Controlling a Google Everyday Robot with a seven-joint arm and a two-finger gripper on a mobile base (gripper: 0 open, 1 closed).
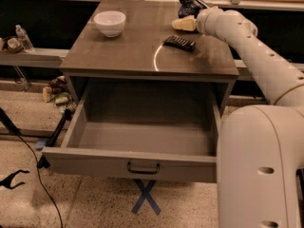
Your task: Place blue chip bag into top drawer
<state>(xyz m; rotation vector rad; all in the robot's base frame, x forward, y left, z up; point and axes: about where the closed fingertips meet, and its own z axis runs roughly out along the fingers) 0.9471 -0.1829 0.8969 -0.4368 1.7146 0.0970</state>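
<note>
Looking toward the far right corner of the cabinet top (133, 56), I see the gripper (183, 23), a pale cream wedge pointing left, low over the wood at the end of the white arm (256, 46). Whether the claw is open or closed I cannot tell from where I stand. The blue chip bag (190, 6) sits crumpled just behind it, at the very back edge of the top, dark navy with a bit of white showing; the claw is right beside the bag, but I cannot say if the two touch. A little nearer to me, just in front of the gripper, a black ribbed bar (179, 42) lies flat and slightly slanted on the wood. Well apart, on the far left of the top, a white bowl (109, 23) stands upright. Below the top, the top drawer (95, 161) is pulled far out toward me, its deep grey-brown box showing nothing inside, with a small dark handle (143, 168) at the centre of the front panel. The arm runs back from the claw down the right side to the robot's bulky white body (261, 170), which stands beside the drawer's right front corner. On the speckled floor under the drawer front is a blue taped cross (146, 197), and a black cable (28, 151) trails across the floor at the left. A water bottle (23, 38) stands on a low ledge to the left of the cabinet.
</note>
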